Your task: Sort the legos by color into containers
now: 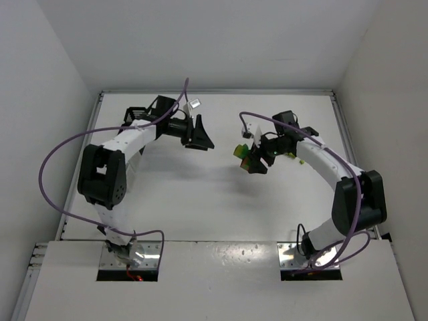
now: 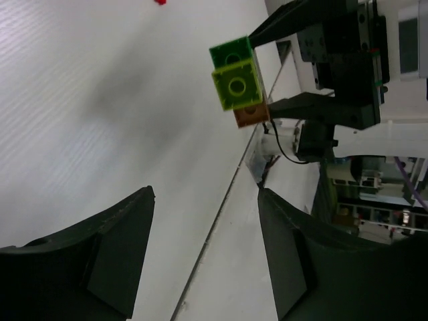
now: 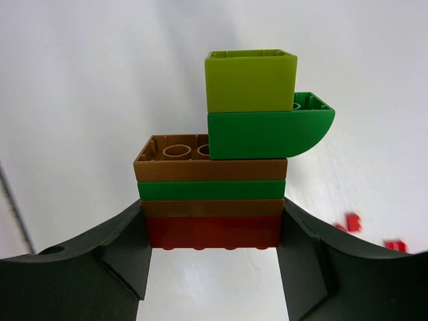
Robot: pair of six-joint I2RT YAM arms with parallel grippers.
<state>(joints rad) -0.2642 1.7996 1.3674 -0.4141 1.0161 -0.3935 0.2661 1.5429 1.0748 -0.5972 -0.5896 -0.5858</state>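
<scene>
The right claw (image 3: 214,221) pinches a stack of legos (image 3: 214,180); its two dark fingers (image 3: 127,247) press on the 9 and 3 o'clock sides of the stack's lowest layers, with no gap showing on either side. The bottom layer is a red brick (image 3: 212,231); above it lie a brown, a green and another brown layer; at the 1 o'clock corner of the stack sits a green brick with a rounded end (image 3: 267,130), and on that a lime brick (image 3: 251,80). The stack hangs above the white surface (image 3: 80,80), touching nothing but the claw. At 4 o'clock of the stack in the right wrist view, two small red legos (image 3: 352,222) lie loose on the surface.

The left claw (image 2: 207,200) is spread wide with nothing between its fingers; it points at the held stack, which shows at 12 o'clock in the left wrist view, well apart from it. In the top view the left claw lies at 10 o'clock of the right claw; a black mesh container (image 1: 132,115) stands at 9 o'clock of the left claw, partly hidden by that arm; small yellow-green legos (image 1: 297,159) lie at 3 o'clock of the right claw.
</scene>
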